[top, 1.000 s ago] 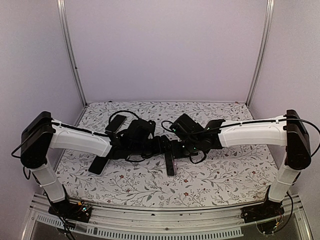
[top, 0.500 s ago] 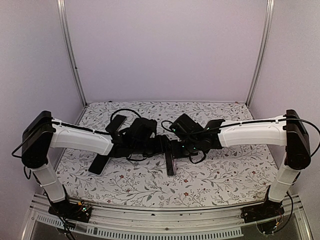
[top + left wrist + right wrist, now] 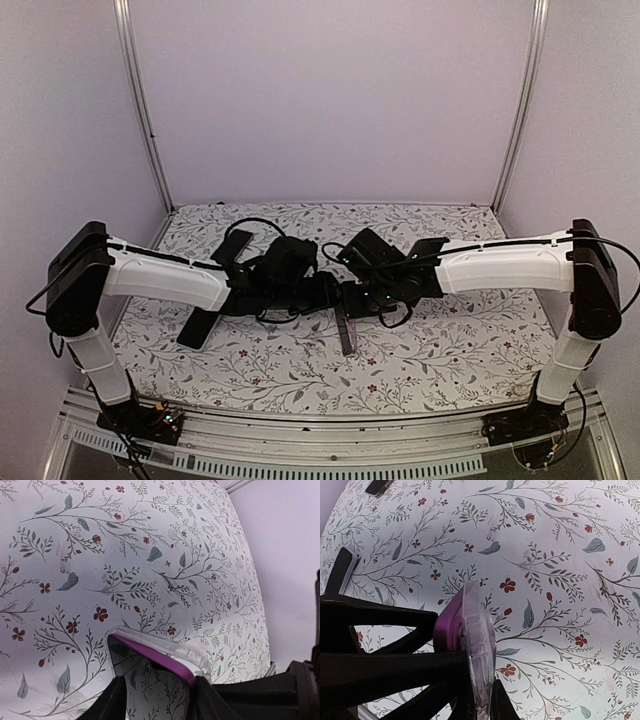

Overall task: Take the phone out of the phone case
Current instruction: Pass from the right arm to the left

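Left wrist view shows the left claw [image 3: 157,696] closing on the clear phone case [image 3: 167,646], a purple phone [image 3: 155,657] seated inside, held above the floral counter [image 3: 100,555]. The right claw [image 3: 477,701] pinches the same case edge-on.

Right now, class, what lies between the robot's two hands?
The clear phone case with the purple phone in it, gripped by the right hand, with the left hand closing on it. Both wrist views show it.

White arms [image 3: 160,275] (black joints, cables)
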Controlling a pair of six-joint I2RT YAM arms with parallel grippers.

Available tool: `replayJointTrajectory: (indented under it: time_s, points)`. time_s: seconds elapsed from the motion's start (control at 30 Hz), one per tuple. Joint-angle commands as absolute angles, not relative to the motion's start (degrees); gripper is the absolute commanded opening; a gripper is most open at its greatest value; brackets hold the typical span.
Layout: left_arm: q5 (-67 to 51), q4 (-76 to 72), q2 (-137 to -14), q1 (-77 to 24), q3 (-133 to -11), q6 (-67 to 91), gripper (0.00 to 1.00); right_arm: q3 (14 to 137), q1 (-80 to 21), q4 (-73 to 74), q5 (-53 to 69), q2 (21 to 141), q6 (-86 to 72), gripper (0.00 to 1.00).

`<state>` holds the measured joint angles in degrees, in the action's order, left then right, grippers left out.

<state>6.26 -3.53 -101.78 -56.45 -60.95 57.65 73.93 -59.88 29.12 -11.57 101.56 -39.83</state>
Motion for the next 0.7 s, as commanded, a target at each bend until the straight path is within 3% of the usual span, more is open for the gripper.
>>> replayJointTrajectory:
  time_s: [0.0, 0.67]
  points:
    - [13.07, 6.59, -106.35, -54.76, -59.83, 57.81, 0.44, 78.07, -62.14, 27.86, -10.21, 100.06, -39.32, 0.00]
    - [15.29, 10.84, -110.61, -54.76, -61.52, 58.97, 0.33, 78.97, -63.73, 27.09, -10.78, 100.91, -40.96, 0.00]
